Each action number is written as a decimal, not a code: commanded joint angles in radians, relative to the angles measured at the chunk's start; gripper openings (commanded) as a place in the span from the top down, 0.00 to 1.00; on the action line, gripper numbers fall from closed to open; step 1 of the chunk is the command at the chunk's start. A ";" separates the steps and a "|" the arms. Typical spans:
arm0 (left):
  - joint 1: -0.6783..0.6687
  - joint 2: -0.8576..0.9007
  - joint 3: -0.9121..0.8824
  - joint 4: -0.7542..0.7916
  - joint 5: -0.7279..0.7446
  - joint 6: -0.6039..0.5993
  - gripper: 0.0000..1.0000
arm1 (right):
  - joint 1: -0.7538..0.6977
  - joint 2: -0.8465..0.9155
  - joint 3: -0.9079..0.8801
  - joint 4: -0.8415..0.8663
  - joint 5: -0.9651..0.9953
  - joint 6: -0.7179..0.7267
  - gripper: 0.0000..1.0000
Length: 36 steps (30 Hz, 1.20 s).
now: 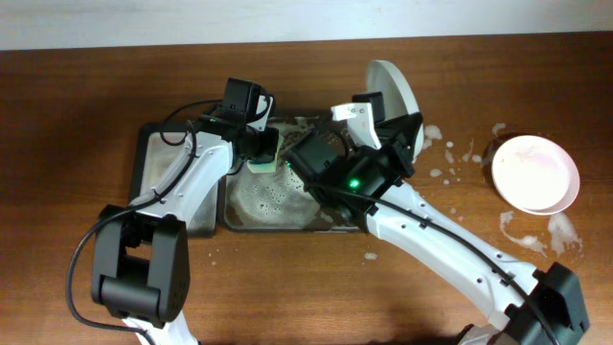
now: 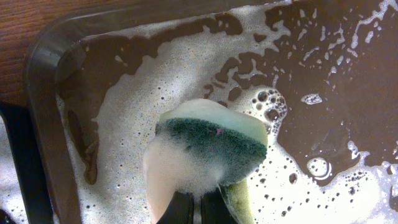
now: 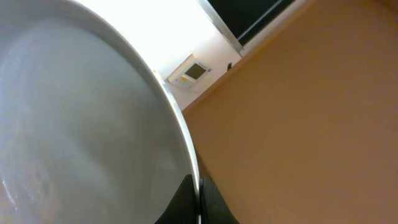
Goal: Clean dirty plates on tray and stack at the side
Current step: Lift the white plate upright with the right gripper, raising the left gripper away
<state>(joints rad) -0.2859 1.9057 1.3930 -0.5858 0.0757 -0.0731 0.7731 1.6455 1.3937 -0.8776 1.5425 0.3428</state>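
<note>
My right gripper [image 1: 375, 107] is shut on the rim of a white plate [image 1: 395, 88], held on edge above the far right end of the soapy dark tray [image 1: 251, 216]. In the right wrist view the plate [image 3: 81, 124] fills the left side, its rim pinched between the fingers [image 3: 198, 199]. My left gripper [image 1: 261, 146] is shut on a green and yellow sponge [image 2: 214, 140], foamy, over the tray's suds [image 2: 124, 74]. A second white plate [image 1: 534, 172] lies flat on the table at the right.
A smaller dark tray [image 1: 158, 158] lies left of the big tray, under my left arm. Foam spots [image 1: 450, 153] and wet patches [image 1: 536, 235] dot the wooden table near the right plate.
</note>
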 commanded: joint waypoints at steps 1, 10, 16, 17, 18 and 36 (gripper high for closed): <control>0.000 0.008 -0.002 0.001 0.014 -0.010 1.00 | 0.019 -0.002 0.001 0.106 0.049 -0.212 0.96; 0.000 0.008 -0.002 0.001 0.014 -0.010 1.00 | 0.019 -0.002 0.001 0.146 0.048 -0.261 0.96; 0.000 0.008 -0.002 0.002 0.014 -0.010 1.00 | 0.019 -0.002 0.001 0.146 0.041 -0.261 0.96; 0.000 0.008 -0.002 0.002 0.014 -0.010 1.00 | 0.019 -0.002 0.001 0.146 0.018 -0.261 0.96; 0.000 0.008 -0.002 0.002 0.014 -0.010 1.00 | 0.019 -0.002 0.001 0.145 -0.056 -0.261 0.96; 0.000 0.008 -0.002 0.002 0.014 -0.010 1.00 | -0.206 0.178 -0.006 0.123 -0.500 -0.116 0.96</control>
<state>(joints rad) -0.2859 1.9057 1.3930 -0.5858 0.0792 -0.0727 0.6048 1.7687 1.3899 -0.7757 1.0428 0.2028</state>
